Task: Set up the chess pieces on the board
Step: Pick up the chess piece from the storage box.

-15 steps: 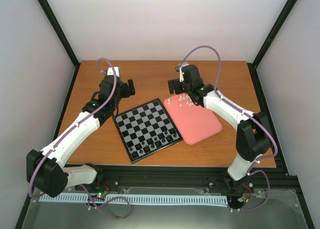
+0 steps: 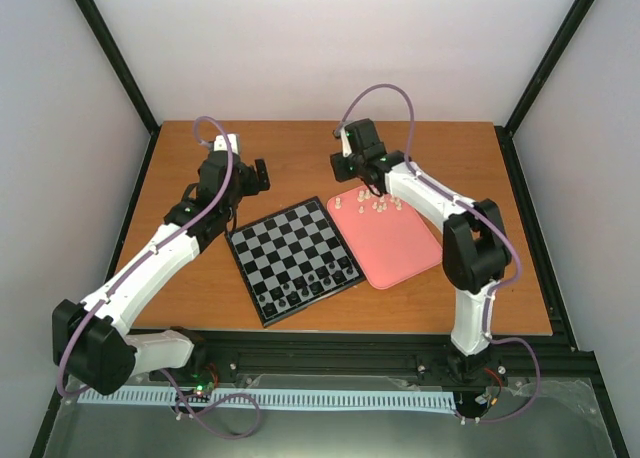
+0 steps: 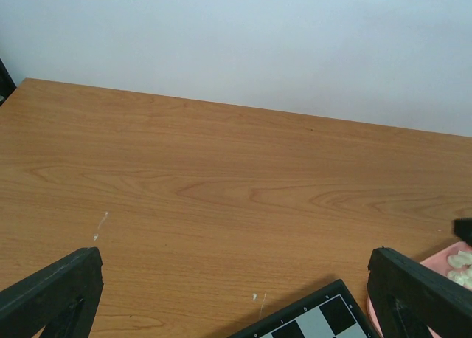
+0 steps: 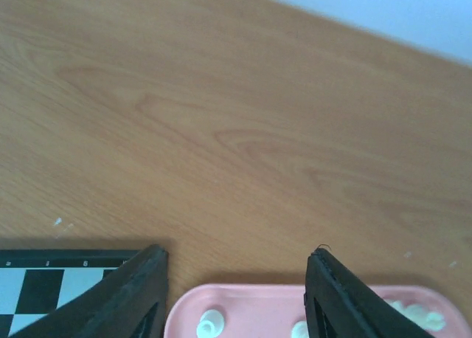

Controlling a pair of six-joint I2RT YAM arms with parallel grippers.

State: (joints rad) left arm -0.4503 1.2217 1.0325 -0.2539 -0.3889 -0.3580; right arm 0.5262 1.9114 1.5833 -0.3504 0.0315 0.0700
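The board lies at the table's middle, with dark figures along its near edge. Several cream chess pieces stand bunched at the far end of the pink tray. My right gripper hovers over the tray's far-left corner, open, nothing between its fingers. In the right wrist view my right gripper frames the tray's rim, with chess pieces just below and the board's corner at left. My left gripper hangs open beyond the board's far-left side. The left wrist view has my left gripper over bare wood.
The dark figures fill the board's near rows. The left wrist view catches the board's corner and a bit of the tray with cream pieces. Black frame posts and white walls enclose the table.
My right gripper has come down a little and shifted slightly left, still at the tray's far-left corner. The left arm has not moved.
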